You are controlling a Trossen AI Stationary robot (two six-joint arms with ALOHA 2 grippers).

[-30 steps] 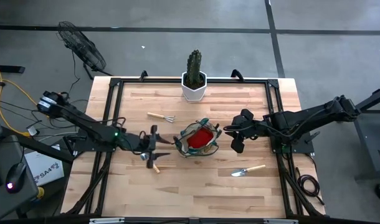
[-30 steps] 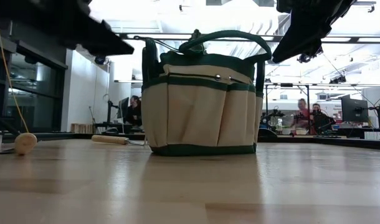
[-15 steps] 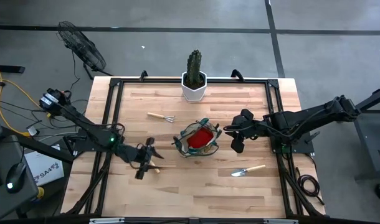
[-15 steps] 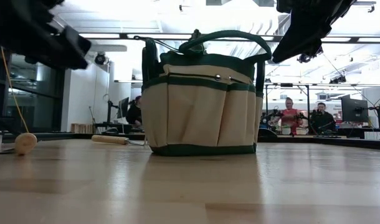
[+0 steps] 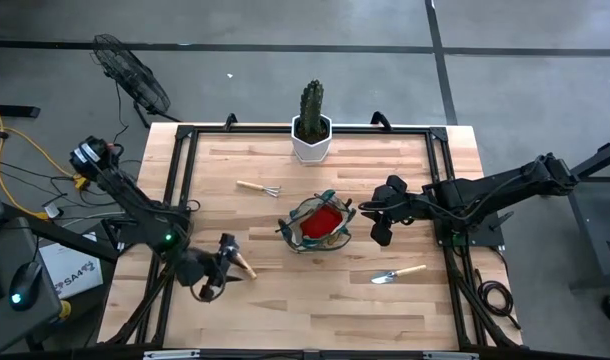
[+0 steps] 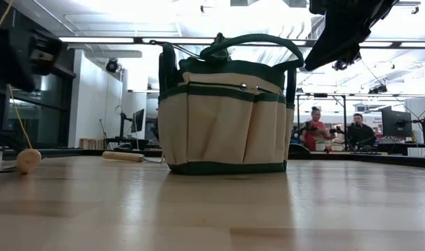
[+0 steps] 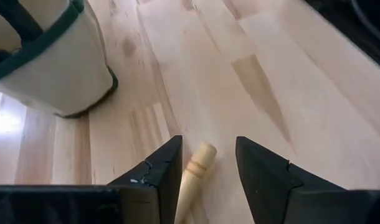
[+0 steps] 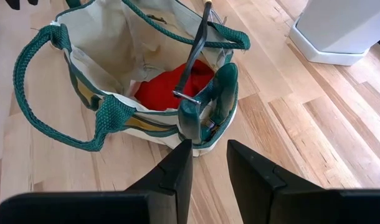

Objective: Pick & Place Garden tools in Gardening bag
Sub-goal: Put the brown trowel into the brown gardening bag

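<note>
The olive-green and tan gardening bag [image 5: 320,225] stands on its base mid-table, with the red glove [image 8: 171,84] and the dark-handled shears [image 8: 196,50] inside. One wooden-handled trowel [image 7: 196,171] lies on the table left of the bag. My left gripper [image 7: 208,140] is low over it and open, one finger on each side of its handle, and hides the blade. My right gripper [image 8: 209,155] is open and empty, above the table just right of the bag. The second trowel [image 5: 398,273] and the mini rake [image 5: 257,187] lie flat on the table.
A green cactus in a white hexagonal pot [image 5: 312,135] stands at the table's far edge. A black frame [image 5: 180,160] runs around the tabletop. Bare wood lies in front of the bag [image 5: 315,300]. People sit in the room beyond the table [image 6: 317,129].
My left gripper has swung from beside the bag toward the table's near-left, turned about, and come down over the trowel's handle. The trowel, the bag and my right gripper have stayed where they were.
</note>
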